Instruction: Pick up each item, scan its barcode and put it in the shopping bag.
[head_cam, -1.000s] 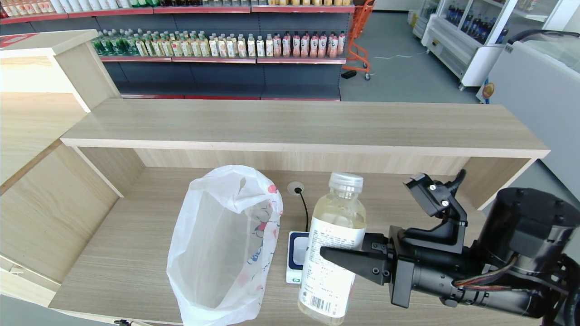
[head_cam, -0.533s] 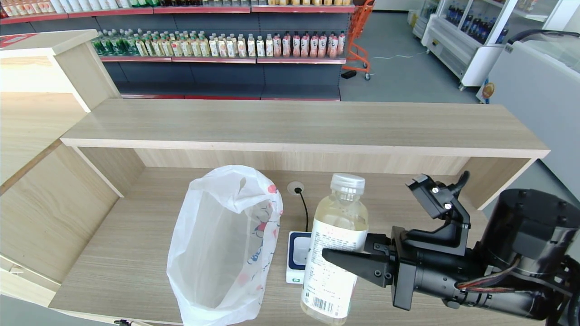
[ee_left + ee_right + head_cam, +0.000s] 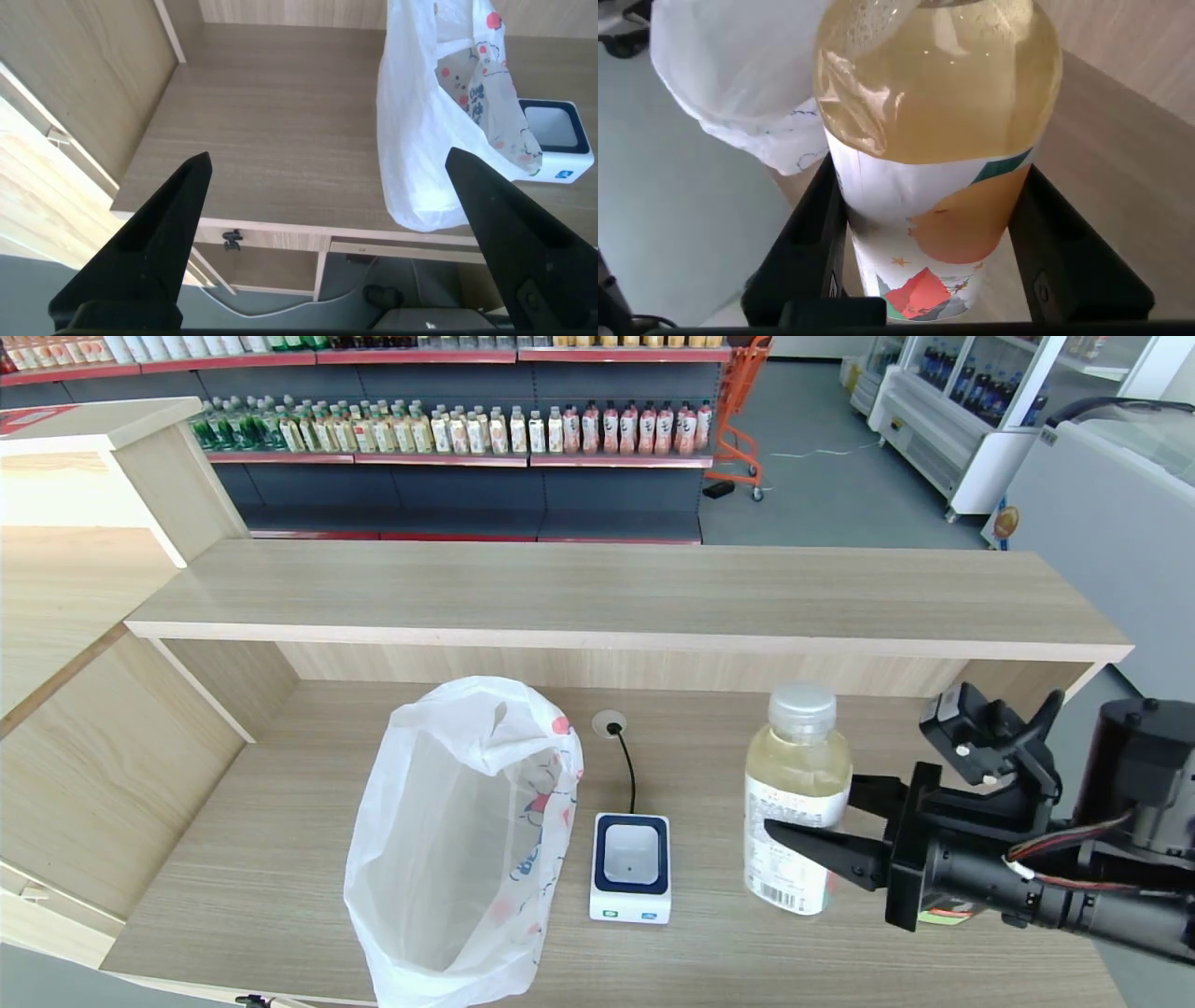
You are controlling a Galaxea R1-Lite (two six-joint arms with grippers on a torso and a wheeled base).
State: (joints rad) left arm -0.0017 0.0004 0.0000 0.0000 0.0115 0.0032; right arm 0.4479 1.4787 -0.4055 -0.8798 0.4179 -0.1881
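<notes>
Right pincer (image 3: 808, 812) clamped on upright bottle (image 3: 796, 784), beside scanner (image 3: 632, 866) — scanning step, likely. Next: carry bottle further right, away from scanner, then shopping bag (image 3: 457, 840). Left pincer (image 3: 329, 163) wide open, empty.

Quantities at the table (image 3: 280, 859): one bottle (image 3: 796, 793) of pale yellow drink, one white shopping bag (image 3: 457, 840), one barcode scanner (image 3: 631, 868), one cable (image 3: 625, 770).
</notes>
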